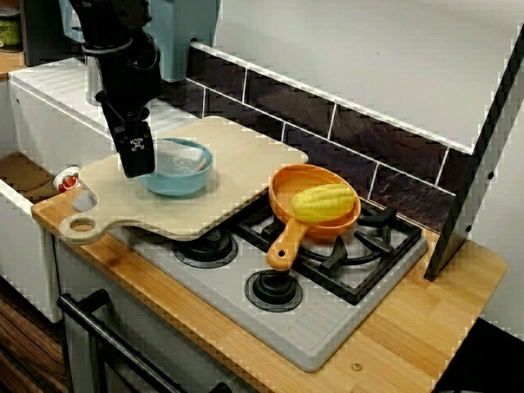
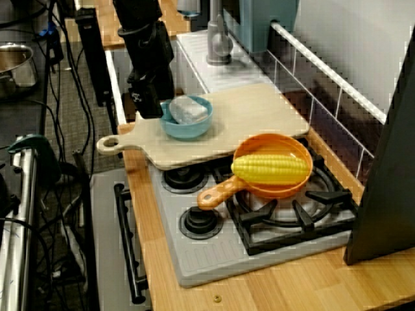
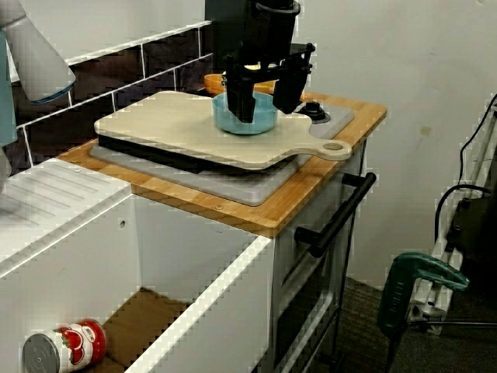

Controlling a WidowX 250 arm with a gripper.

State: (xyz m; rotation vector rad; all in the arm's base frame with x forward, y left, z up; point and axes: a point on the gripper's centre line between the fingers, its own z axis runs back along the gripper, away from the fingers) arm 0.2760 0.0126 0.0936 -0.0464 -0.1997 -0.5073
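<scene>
Wooden tabletop [image 1: 426, 303], grey hob [image 1: 327, 323], dark tiled wall [image 1: 393, 147] behind; pincer [image 3: 264, 102] open at blue bowl [image 1: 176, 178] on cutting board [image 1: 246, 164]; corn [image 1: 323, 203] in orange pan [image 1: 282, 182]

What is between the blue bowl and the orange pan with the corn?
Only bare cutting board between bowl and pan, in the view facing the tiles.

no legible text, label on the can [image 3: 64, 349] too blurred
</scene>
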